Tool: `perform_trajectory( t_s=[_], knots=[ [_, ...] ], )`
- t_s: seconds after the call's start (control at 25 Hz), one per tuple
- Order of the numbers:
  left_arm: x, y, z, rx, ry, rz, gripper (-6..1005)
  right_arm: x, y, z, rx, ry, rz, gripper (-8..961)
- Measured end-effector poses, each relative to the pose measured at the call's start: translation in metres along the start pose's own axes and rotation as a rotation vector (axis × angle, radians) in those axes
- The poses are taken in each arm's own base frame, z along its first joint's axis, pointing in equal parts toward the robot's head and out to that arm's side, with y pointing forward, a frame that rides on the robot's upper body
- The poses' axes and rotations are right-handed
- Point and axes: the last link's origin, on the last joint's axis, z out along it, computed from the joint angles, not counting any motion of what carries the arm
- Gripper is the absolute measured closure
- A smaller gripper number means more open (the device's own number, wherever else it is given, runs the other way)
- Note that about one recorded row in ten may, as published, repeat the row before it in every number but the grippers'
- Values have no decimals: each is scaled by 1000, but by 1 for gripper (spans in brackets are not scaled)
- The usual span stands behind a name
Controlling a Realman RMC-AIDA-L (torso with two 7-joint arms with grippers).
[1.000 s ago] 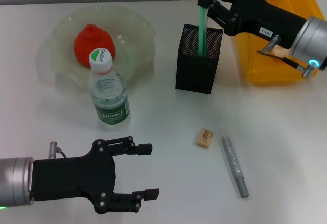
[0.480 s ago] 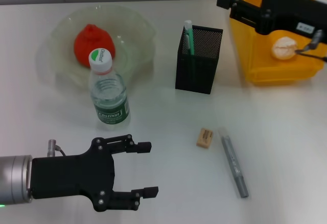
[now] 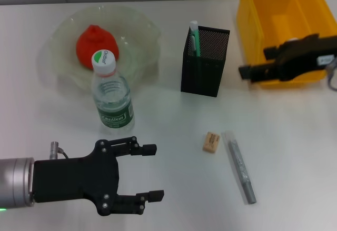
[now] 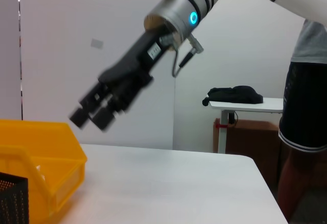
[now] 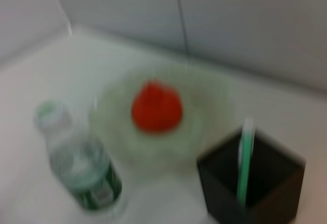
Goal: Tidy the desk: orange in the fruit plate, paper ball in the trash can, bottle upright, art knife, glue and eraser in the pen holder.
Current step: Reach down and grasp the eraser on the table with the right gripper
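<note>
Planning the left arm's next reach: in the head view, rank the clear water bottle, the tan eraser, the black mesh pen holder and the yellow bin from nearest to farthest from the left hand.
From the left hand:
1. Clear water bottle, just beyond it, upright on the table.
2. Tan eraser, off to its right.
3. Black mesh pen holder, farther back, centre.
4. Yellow bin, far right corner.

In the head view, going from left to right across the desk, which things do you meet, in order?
Fruit plate with the orange → bottle → pen holder → eraser → grey art knife → yellow trash can.
</note>
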Motion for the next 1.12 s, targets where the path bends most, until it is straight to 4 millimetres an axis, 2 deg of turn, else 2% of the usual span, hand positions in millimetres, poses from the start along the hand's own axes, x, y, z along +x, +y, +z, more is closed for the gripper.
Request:
perform_trajectory(
  t_s=[0.2,0.4,1.12],
  knots=[
    [0,-1,1,1,-2,-2,215,7,24,40,-55,201,-122,192],
    [0,-1,0,-1,-1,-4,215,15,41,80,-78,401,-266,194],
    [-1,0,0,-3,-5,-8,215,20,41,129,-74,490,-297,196]
  ],
)
